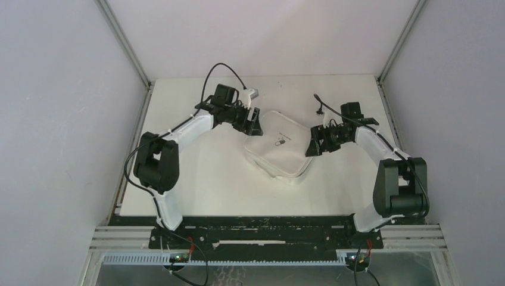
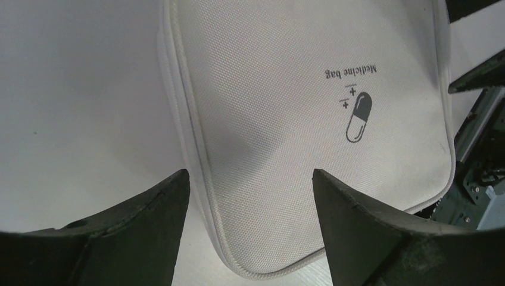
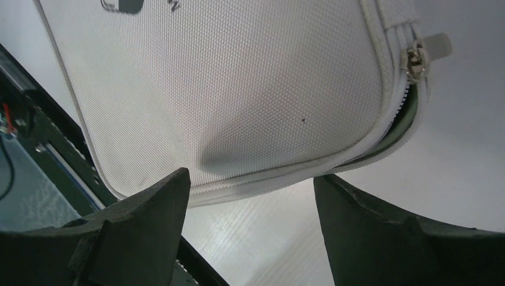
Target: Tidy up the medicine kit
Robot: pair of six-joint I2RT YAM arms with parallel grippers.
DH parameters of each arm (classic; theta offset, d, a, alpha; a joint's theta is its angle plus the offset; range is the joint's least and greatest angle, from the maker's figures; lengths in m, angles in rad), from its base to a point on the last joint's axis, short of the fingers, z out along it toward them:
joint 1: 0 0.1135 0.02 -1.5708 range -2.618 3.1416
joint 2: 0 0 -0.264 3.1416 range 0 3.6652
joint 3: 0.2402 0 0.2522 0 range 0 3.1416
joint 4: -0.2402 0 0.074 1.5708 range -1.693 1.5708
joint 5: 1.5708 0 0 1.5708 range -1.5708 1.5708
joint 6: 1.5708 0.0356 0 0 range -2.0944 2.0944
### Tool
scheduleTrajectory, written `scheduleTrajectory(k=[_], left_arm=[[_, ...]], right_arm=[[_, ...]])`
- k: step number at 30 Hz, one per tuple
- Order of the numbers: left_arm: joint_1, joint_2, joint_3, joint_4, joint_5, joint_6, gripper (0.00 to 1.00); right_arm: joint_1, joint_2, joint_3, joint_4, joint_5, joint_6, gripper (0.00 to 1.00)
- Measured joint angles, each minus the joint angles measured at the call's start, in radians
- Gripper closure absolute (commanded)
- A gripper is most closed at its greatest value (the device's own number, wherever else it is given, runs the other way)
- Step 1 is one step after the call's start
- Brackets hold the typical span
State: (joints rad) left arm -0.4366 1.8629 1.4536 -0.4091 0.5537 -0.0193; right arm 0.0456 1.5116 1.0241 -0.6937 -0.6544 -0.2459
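The left gripper has its jaws wide apart and holds nothing, poised at the far-left corner of the medicine kit. The right gripper, equally spread and empty, faces the kit's right edge. Whether either one touches the fabric cannot be told. The kit lies lid up near the middle of the table, with bare tabletop on every side. At one corner the zip pull sits beside a gaping seam.

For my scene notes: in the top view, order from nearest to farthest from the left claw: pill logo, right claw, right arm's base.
1. pill logo, on the medicine kit, beside the left claw.
2. right claw, at the kit's other side.
3. right arm's base, bottom right of the view.
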Motion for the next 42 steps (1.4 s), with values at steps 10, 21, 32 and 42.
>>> scheduleTrajectory(k=[10, 21, 32, 42], left_arm=[[0.025, -0.035, -0.127, 0.001, 0.071, 0.095, 0.31], [-0.269, -0.192, -0.271, -0.197, 0.130, 0.502, 0.23], [-0.192, -0.430, -0.272, -0.261, 0.043, 0.655, 0.06], [0.037, -0.273, -0.124, -0.102, -0.013, 0.355, 0.04]], right_arm=[[0.029, 0.271, 0.293, 0.000, -0.023, 0.113, 0.27], [0.169, 0.764, 1.114, -0.117, -0.069, 0.103, 0.27], [0.069, 0.344, 0.736, -0.144, 0.071, 0.004, 0.23], [0.033, 0.117, 0.311, -0.019, 0.080, 0.091, 0.18]])
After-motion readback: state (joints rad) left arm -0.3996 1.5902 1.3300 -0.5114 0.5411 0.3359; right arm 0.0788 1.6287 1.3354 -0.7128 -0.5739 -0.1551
